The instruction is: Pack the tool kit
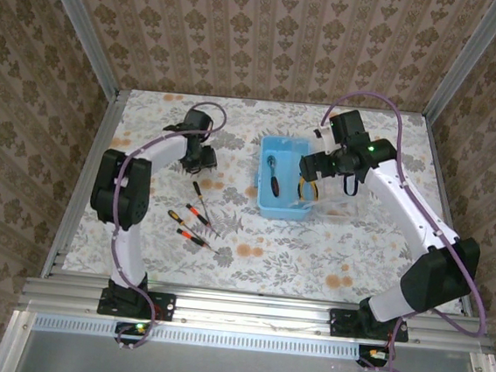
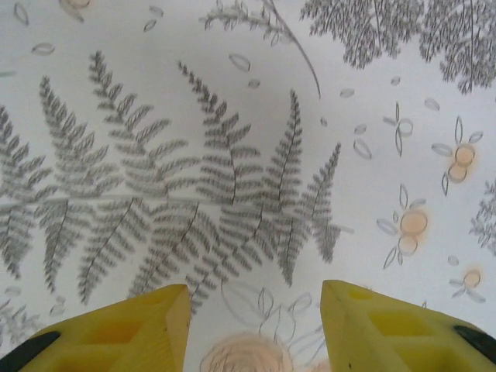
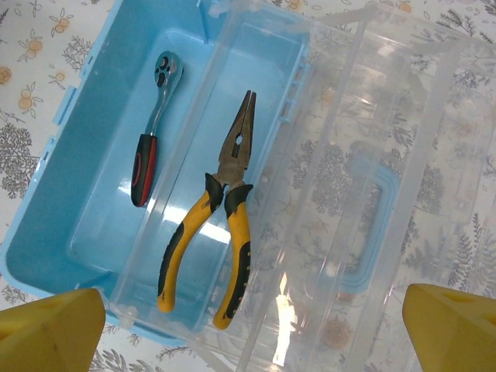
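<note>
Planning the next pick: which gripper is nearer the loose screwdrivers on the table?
Left. The left gripper sits just beyond the screwdrivers; the right gripper is off to their right, above the open blue case.

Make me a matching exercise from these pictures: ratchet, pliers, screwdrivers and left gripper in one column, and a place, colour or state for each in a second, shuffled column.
1. ratchet
2. pliers
3. screwdrivers
4. left gripper

A. loose on the table, outside the case
B. open and empty
C. yellow and black handles
D. round silver head

Pairs: 1-D, 2-C, 3-A, 4-B
</note>
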